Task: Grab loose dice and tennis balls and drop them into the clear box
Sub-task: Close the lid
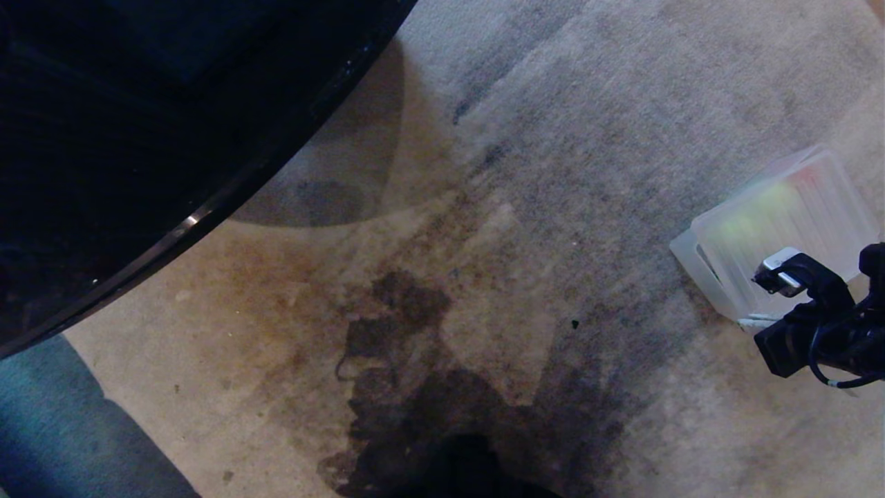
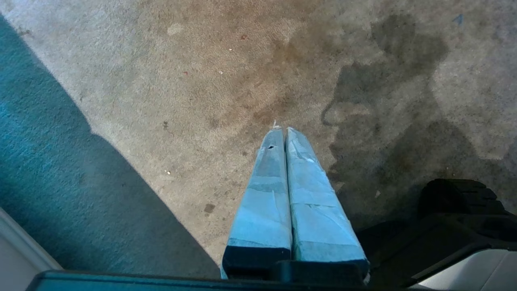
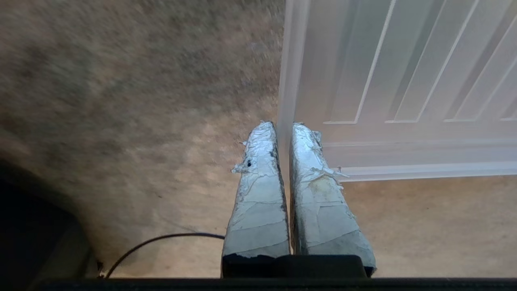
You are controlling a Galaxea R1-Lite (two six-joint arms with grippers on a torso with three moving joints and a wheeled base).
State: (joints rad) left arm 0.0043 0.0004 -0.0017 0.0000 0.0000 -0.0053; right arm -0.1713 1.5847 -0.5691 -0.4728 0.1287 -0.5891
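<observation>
My right gripper (image 1: 753,321) (image 3: 284,126) is at the right edge of the head view, shut on the thin edge of a flat ribbed translucent lid (image 1: 795,214) (image 3: 404,81). The lid hangs tilted over the clear box. Under its near side a frosted wall of the clear box (image 1: 695,266) shows, though I cannot cleanly separate box from lid. A yellow-green and a reddish blur glow through the ribbed plastic. No loose dice or tennis balls are in view. My left gripper (image 2: 281,130) is shut and empty over the carpet, outside the head view.
A dark round tabletop (image 1: 138,138) overhangs the far left. The beige carpet (image 1: 449,207) has a large dark stain (image 1: 415,415). A teal rug (image 1: 41,429) lies at the near left. A black cable (image 3: 161,240) trails by my right wrist.
</observation>
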